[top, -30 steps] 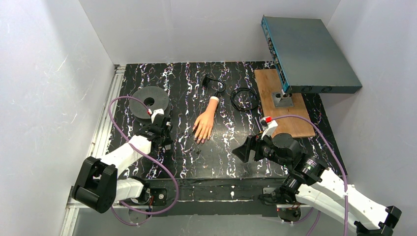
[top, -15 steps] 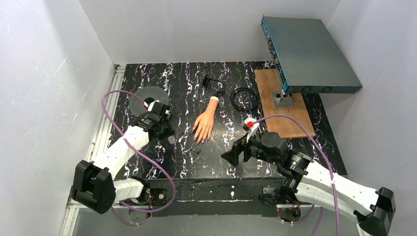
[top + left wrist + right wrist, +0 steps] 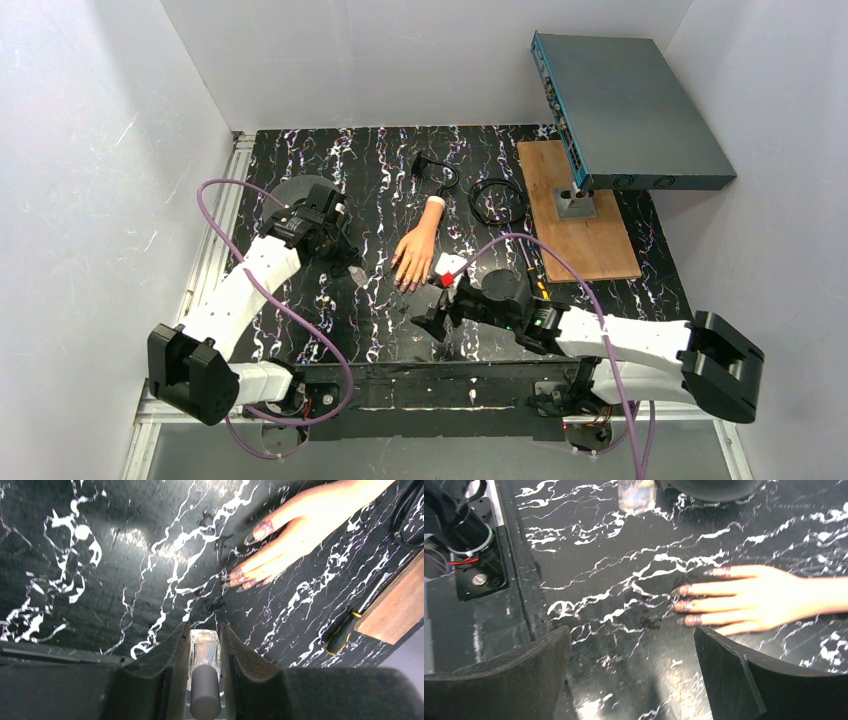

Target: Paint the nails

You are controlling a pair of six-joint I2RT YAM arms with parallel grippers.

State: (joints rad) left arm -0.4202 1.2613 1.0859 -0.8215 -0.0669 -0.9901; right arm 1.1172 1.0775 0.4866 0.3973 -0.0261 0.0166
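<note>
Nails (image 3: pixel 684 605): tiny, dark purplish, possibly speckled. The right wrist view is blurred, so how evenly they are coated cannot be judged. They are seen at the near tips of a flesh-coloured mannequin hand (image 3: pixel 415 255), which is laid flat, palm down, about mid tabletop (image 3: pixel 380 170). Its white wrist stub (image 3: pixel 436 201) is pointed to the far side.

Left gripper (image 3: pixel 204 626): placed left of the mannequin hand and apart from it. The fingers are clamped on a small clear bottle (image 3: pixel 204 652), which is topped by a dark cap (image 3: pixel 205 690).

Right gripper (image 3: pixel 631 635): fingers spread wide, nothing held. It is set just on the near side of the nails, and its arm is stretched along the near edge from the right.

Surroundings noted:
- A coiled black cable (image 3: pixel 497 200) is seen right of the wrist stub.
- A wooden board (image 3: pixel 570 215) is laid at the far right, with a blue-grey box (image 3: pixel 630 100) raised on a stand above it.
- A yellow-and-black screwdriver (image 3: pixel 345 630) is laid by the board's near-left edge.
- A dark disc (image 3: pixel 305 186) at the far left is partly hidden by the left arm.
</note>
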